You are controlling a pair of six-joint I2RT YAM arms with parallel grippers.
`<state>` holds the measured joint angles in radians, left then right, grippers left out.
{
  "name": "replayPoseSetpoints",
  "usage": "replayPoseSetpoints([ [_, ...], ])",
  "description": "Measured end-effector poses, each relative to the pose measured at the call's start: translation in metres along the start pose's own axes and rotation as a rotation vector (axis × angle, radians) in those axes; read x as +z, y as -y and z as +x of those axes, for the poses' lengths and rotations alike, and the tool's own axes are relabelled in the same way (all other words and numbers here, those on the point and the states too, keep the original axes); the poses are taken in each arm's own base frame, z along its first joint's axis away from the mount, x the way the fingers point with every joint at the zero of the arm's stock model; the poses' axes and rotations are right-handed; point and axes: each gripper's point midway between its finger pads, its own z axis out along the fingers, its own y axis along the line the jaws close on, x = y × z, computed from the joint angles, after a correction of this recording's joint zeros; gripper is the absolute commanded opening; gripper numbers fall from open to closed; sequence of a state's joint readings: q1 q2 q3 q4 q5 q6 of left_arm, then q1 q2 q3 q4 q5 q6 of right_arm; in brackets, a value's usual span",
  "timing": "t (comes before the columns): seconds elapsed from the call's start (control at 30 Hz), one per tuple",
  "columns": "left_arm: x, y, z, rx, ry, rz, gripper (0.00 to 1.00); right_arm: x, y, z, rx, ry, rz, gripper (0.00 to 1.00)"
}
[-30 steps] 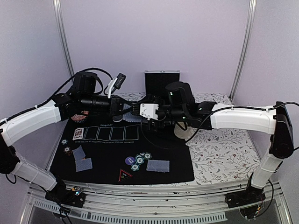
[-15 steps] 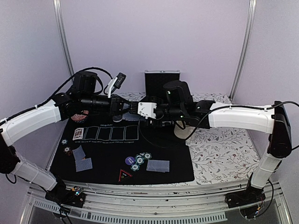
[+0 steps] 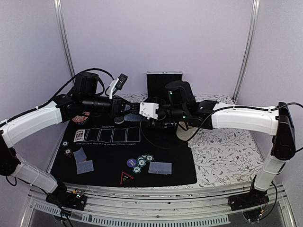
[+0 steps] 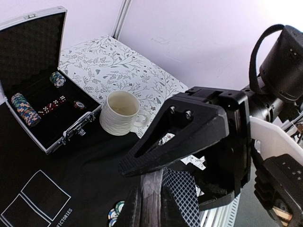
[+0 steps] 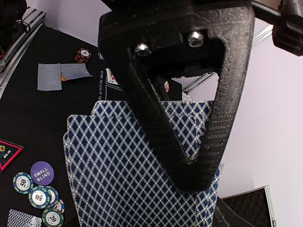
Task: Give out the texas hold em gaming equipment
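My left gripper (image 3: 124, 112) is shut on a deck of blue-lattice-backed playing cards (image 3: 130, 115), held above the back of the black mat (image 3: 180, 161). In the left wrist view the deck (image 4: 152, 189) stands edge-on between my fingers. My right gripper (image 3: 142, 109) meets it from the right. One finger (image 5: 144, 109) lies across the fanned card backs (image 5: 113, 175); the other is hidden behind them. Green-and-white chips (image 3: 142, 162) and a purple button (image 3: 131, 162) lie near the mat's front.
Dealt cards lie face down on the mat at the front (image 3: 160, 168) and the left (image 3: 83, 161). A cream mug (image 3: 183, 132) stands at the mat's right edge. An open chip case (image 3: 164, 83) is at the back. A triangular marker (image 3: 126, 177) lies near the front edge.
My right gripper has slid left onto the deck and its jaws have narrowed. The left arm and the deck have stayed still.
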<state>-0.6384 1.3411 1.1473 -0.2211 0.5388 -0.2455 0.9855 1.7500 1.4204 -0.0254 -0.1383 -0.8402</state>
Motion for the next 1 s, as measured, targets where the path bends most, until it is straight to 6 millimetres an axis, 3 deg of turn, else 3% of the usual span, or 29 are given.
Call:
replayPoseSetpoints([
  [0.17,0.0001,0.0013,-0.0015,-0.018,0.005,0.007,0.0,0.0,0.0012,0.0006,0.003,-0.005,0.008,0.66],
  [0.33,0.0003,0.0001,-0.0013,-0.017,0.006,0.005,0.0,0.0005,0.0007,0.001,0.009,-0.006,0.007,0.43],
  [0.53,0.0015,-0.0012,0.0008,-0.009,0.0,0.006,0.0,0.0005,-0.0016,0.0017,0.018,-0.007,-0.005,0.39],
  [0.77,0.0015,0.0005,-0.0006,-0.024,0.005,0.015,0.41,0.0005,0.0015,0.0026,0.013,-0.015,0.012,0.38],
  [0.87,0.002,0.0039,-0.0006,-0.031,0.004,0.029,0.48,0.0008,0.0035,0.0039,0.01,-0.024,0.025,0.38],
  [1.0,0.0022,0.0034,0.001,-0.028,-0.002,0.024,0.49,0.0014,0.0053,0.0058,0.007,-0.033,0.036,0.38],
])
